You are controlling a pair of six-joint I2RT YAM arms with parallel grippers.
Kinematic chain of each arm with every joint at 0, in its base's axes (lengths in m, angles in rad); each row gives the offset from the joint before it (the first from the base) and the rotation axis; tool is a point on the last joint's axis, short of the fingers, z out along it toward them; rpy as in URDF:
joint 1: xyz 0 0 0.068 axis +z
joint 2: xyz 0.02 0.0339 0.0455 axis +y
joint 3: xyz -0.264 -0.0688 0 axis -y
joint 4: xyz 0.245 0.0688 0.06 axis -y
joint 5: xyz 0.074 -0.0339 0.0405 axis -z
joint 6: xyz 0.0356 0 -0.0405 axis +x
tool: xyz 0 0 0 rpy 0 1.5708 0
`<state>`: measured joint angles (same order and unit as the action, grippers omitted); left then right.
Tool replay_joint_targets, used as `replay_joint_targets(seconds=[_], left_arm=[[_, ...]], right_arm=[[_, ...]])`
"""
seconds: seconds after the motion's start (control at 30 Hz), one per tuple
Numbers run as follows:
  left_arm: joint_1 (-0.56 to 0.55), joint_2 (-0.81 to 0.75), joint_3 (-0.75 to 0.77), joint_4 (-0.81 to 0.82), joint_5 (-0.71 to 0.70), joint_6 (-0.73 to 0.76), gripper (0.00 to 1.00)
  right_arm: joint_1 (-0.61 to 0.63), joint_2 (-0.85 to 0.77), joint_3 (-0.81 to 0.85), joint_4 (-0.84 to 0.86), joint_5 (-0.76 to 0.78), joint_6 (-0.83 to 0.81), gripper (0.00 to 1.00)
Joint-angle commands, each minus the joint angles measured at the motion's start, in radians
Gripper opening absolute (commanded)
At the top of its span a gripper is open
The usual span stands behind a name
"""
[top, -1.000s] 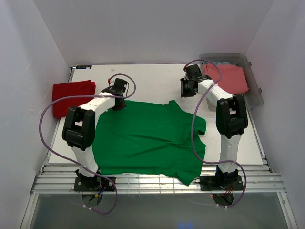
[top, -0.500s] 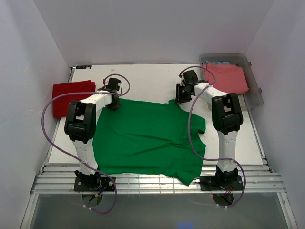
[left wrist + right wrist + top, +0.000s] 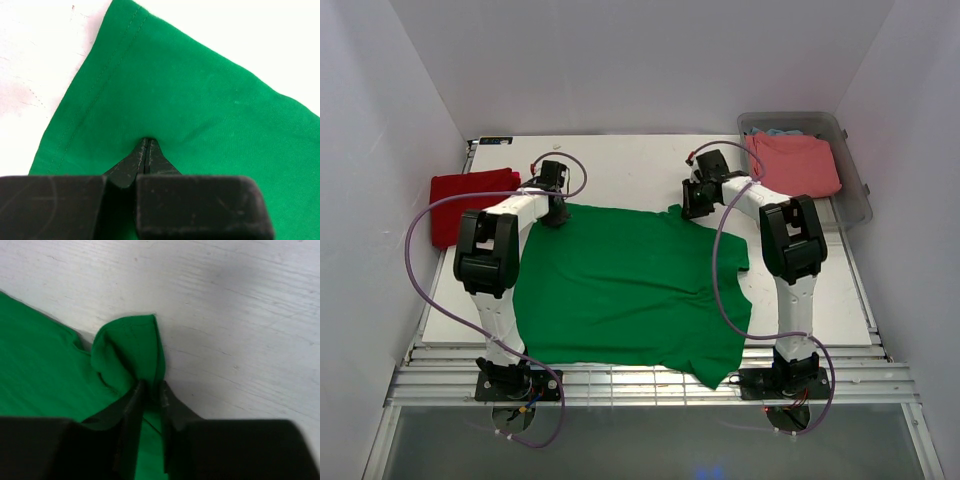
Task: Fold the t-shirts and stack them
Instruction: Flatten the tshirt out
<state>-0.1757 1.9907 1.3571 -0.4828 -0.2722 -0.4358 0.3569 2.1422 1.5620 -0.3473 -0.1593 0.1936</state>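
Note:
A bright green t-shirt (image 3: 630,285) lies spread flat across the middle of the table. My left gripper (image 3: 554,208) is at its far left corner, and in the left wrist view the gripper (image 3: 146,143) is shut on a pinch of green cloth (image 3: 200,95). My right gripper (image 3: 689,207) is at the far right corner, its jaws (image 3: 150,389) closed on a bunched fold of the green hem (image 3: 132,345). A deep red t-shirt (image 3: 470,202) lies folded at the left. A salmon-pink t-shirt (image 3: 798,162) lies in the bin, with a bit of light blue t-shirt (image 3: 782,131) showing behind it.
A clear plastic bin (image 3: 855,190) stands at the far right corner of the table. White walls close in the left, back and right sides. The green shirt's near hem hangs over the slatted front edge (image 3: 650,385). Purple cables loop beside both arms.
My right gripper has come left and nearer, from beside the bin to the shirt's far right corner. My left gripper has moved slightly left, drawing the far left corner outward.

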Motion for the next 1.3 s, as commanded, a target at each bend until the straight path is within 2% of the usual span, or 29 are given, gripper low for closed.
replay_joint_targets(seconds=[0.0,0.07,0.13,0.33,0.37,0.5,0.67,0.73,0.77,0.83,0.87,0.9,1.0,1.07,1.1,1.2,1.27], left_arm=[[0.016,0.023,0.005,0.0,0.005,0.005,0.0],[0.021,0.023,-0.001,0.0,0.005,0.008,0.0],[0.027,0.019,-0.006,0.0,0.004,0.006,0.0],[0.047,0.01,-0.027,0.0,0.005,0.003,0.0],[0.05,0.01,-0.03,0.0,0.005,0.002,0.0],[0.064,0.002,-0.049,-0.004,0.005,-0.006,0.0],[0.079,-0.009,-0.065,-0.007,0.011,-0.009,0.0],[0.081,-0.012,-0.067,-0.007,0.016,-0.007,0.0],[0.081,-0.013,-0.067,-0.007,0.016,-0.007,0.0],[0.082,-0.016,-0.069,-0.007,0.018,-0.009,0.0],[0.082,-0.016,-0.07,-0.007,0.019,-0.009,0.0],[0.082,-0.02,-0.072,-0.008,0.021,-0.011,0.0],[0.082,-0.023,-0.078,-0.007,0.025,-0.011,0.0],[0.082,-0.024,-0.079,-0.008,0.036,-0.012,0.0],[0.082,-0.024,-0.079,-0.008,0.045,-0.014,0.0],[0.082,-0.029,-0.082,-0.01,0.057,-0.018,0.0],[0.082,-0.038,-0.087,-0.01,0.06,-0.02,0.0]], right_arm=[[0.034,0.062,0.024,-0.064,-0.002,-0.017,0.21],[0.048,0.082,0.055,-0.064,0.023,-0.02,0.1],[0.053,0.103,0.094,-0.071,0.065,-0.022,0.08],[0.051,0.12,0.216,-0.107,0.322,-0.01,0.08],[0.05,0.122,0.271,-0.111,0.392,-0.011,0.08],[0.04,0.114,0.421,-0.101,0.509,-0.034,0.08],[0.036,0.097,0.549,0.002,0.523,-0.129,0.08],[0.036,0.076,0.531,0.049,0.476,-0.16,0.09],[0.036,0.065,0.514,0.088,0.401,-0.174,0.09],[0.042,0.015,0.411,0.131,0.351,-0.189,0.09],[0.043,-0.008,0.356,0.202,0.328,-0.189,0.09],[0.043,-0.066,0.231,0.246,0.313,-0.189,0.09],[0.045,-0.154,0.069,0.373,0.27,-0.189,0.13],[0.047,-0.15,0.036,0.349,0.267,-0.189,0.37],[0.044,-0.122,0.068,0.265,0.267,-0.189,0.57],[0.043,-0.096,0.093,0.179,0.311,-0.189,0.59],[0.043,-0.146,0.028,0.224,0.307,-0.189,0.6]])
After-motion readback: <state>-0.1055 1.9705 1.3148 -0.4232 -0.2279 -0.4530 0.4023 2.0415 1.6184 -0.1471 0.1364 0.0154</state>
